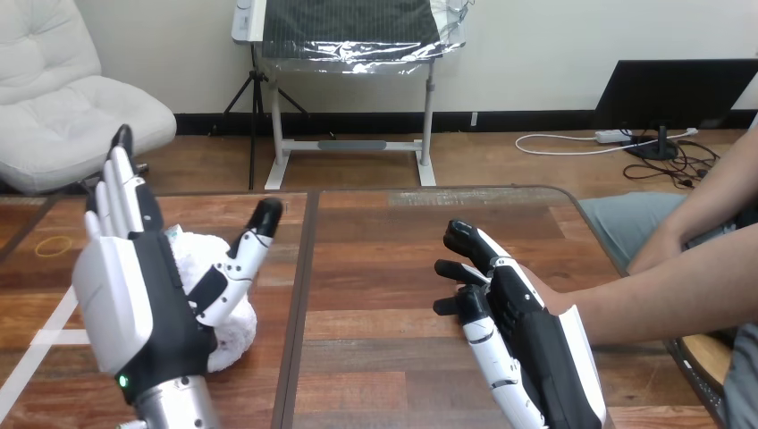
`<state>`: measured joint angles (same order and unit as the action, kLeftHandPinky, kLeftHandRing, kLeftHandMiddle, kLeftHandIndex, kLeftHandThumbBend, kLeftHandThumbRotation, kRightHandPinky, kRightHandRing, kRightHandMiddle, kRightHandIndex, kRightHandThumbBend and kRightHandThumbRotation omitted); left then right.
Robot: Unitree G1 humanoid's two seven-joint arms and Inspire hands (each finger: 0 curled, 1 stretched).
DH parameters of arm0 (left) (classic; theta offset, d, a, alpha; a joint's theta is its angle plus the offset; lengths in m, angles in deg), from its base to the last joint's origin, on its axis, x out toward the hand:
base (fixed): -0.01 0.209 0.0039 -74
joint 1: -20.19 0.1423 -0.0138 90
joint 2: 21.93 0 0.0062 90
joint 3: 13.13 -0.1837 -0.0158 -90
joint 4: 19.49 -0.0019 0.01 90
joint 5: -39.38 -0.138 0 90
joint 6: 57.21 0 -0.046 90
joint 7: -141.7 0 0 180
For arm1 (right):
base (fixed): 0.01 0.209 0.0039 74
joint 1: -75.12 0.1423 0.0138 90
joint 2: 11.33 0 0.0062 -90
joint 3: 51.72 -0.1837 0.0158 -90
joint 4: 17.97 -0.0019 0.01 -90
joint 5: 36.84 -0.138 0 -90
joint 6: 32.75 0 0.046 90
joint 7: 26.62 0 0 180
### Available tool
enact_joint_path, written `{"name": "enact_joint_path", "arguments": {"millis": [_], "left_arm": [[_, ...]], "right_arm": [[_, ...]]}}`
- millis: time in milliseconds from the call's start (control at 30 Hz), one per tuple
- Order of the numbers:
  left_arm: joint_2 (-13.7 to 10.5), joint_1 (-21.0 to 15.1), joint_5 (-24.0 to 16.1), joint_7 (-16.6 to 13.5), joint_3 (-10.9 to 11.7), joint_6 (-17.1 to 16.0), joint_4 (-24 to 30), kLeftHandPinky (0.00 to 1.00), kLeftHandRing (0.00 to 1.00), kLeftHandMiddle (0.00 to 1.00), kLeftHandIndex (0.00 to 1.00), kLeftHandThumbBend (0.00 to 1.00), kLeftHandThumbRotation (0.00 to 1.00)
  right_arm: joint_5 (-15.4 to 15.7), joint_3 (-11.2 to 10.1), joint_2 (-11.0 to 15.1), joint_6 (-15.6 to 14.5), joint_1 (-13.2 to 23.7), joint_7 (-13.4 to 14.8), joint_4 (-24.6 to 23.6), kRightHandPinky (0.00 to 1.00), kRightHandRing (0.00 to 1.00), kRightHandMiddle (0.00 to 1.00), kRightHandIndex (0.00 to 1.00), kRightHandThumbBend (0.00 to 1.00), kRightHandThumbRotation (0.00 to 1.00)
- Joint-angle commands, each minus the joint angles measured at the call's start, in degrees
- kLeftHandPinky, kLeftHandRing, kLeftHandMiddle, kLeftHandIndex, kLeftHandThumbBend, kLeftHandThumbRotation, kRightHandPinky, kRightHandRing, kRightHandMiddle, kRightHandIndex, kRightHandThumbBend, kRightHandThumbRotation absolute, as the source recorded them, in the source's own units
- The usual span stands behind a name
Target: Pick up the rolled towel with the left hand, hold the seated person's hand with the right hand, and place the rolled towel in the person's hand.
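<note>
The white rolled towel [228, 315] lies on the wooden table [384, 268] at the left, partly hidden by my left hand [147, 304]. That hand stands upright just in front of the towel, its fingers straight and its thumb spread over the roll, holding nothing. At the right, the person's forearm [661, 299] reaches in from the right edge. The wrist [543, 295] runs in behind my right hand [527, 326]. My right hand's fingers and thumb are mostly open in front of the person's hand, which is mostly hidden behind them.
A dark seam [299, 295] runs down the table between my two hands. A yellow ring mark [54, 246] and a white tape line [40, 344] lie on the table's left. The person's other arm [706, 192] rests past the right edge.
</note>
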<state>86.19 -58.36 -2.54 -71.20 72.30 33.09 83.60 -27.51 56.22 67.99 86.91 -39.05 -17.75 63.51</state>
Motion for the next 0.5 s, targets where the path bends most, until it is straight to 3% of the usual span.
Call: {"name": "enact_joint_path", "arguments": {"millis": [0,467], "left_arm": [[0.05,-4.36,-1.24,0.82,0.82,2.82,2.37,0.95,0.96,0.98,1.0,0.79,0.76],[-0.14,-7.77,-0.16,5.01,2.56,11.82,2.09,0.91,0.96,0.99,1.0,0.87,0.77]], "right_arm": [[0.27,-0.99,-2.53,1.7,3.1,0.3,-0.08,0.65,0.81,0.88,0.87,0.53,0.85],[0.99,-1.22,-2.66,1.02,3.14,0.43,-0.21,0.63,0.8,0.87,0.86,0.55,0.86]]}}
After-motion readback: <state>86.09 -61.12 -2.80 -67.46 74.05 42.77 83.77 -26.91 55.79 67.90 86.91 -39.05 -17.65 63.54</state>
